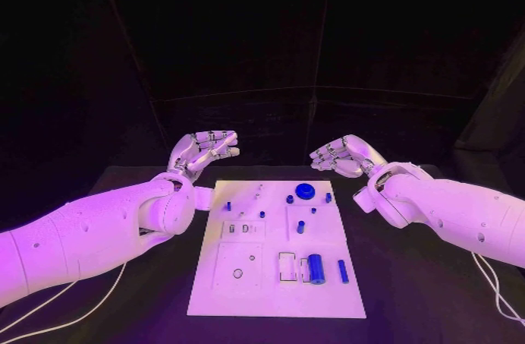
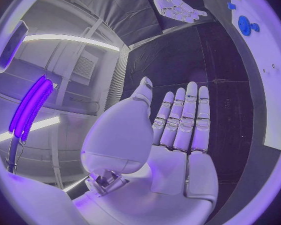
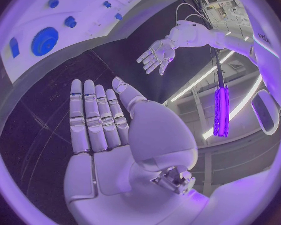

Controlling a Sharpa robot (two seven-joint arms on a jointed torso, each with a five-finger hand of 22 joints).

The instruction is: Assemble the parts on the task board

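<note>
The white rectangular task board (image 1: 274,291) lies in the middle of the black table (image 1: 416,298), and everything else is placed from it. Both hands hover beyond its far edge, off the board: the left silver hand (image 1: 200,151) past the far left corner, the right silver hand (image 1: 341,157) past the far right corner. Each is empty, only partly open, fingers bent and side by side, touching nothing.

The risk, as I judge it, lies in the reach: the small blue parts stand close together, so a wide hand coming down for one could knock or roll a neighbour, above all the large blue cylinder (image 1: 315,268) lying next to the slimmer blue peg (image 1: 342,271) at the board's near right.

Counted: one board, two hands, one round blue gear (image 1: 305,189) near the far edge, two lying cylinders, and about six small blue pegs, too small to count surely.
</note>
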